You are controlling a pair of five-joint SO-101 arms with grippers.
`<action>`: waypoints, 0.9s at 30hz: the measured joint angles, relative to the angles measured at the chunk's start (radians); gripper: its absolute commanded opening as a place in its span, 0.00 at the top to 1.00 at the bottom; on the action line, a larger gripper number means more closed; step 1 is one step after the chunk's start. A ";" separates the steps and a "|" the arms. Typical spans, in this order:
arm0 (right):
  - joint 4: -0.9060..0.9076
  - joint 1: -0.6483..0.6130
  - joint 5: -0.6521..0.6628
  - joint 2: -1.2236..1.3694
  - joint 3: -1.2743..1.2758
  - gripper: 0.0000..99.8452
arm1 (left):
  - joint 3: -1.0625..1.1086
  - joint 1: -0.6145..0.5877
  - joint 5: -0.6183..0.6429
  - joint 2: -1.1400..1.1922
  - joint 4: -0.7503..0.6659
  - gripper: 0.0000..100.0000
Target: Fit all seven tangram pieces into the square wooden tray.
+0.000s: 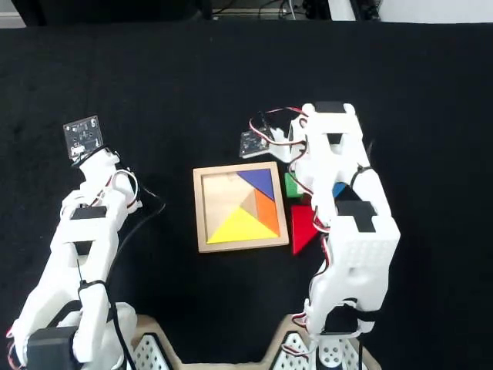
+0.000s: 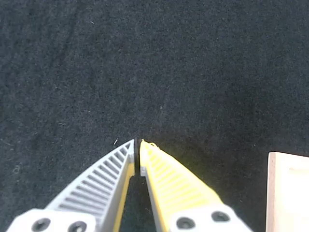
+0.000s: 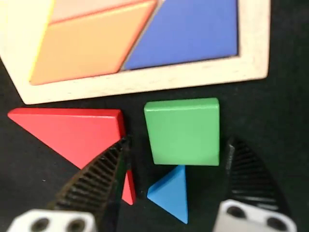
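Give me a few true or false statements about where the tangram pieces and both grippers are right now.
1. The green square lies outside the wooden tray. True.
2. The red triangle is inside the tray. False: it lies on the black table beside the tray.
3. The left gripper is shut and empty. True.
4. The right gripper is shut on a piece. False: it is open and holds nothing; the small blue triangle lies on the table.
5. The yellow triangle sits in the tray. True.
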 measured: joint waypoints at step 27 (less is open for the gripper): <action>0.095 -0.031 -0.107 0.201 -0.307 0.81 | 0.000 0.000 0.000 0.000 0.000 0.97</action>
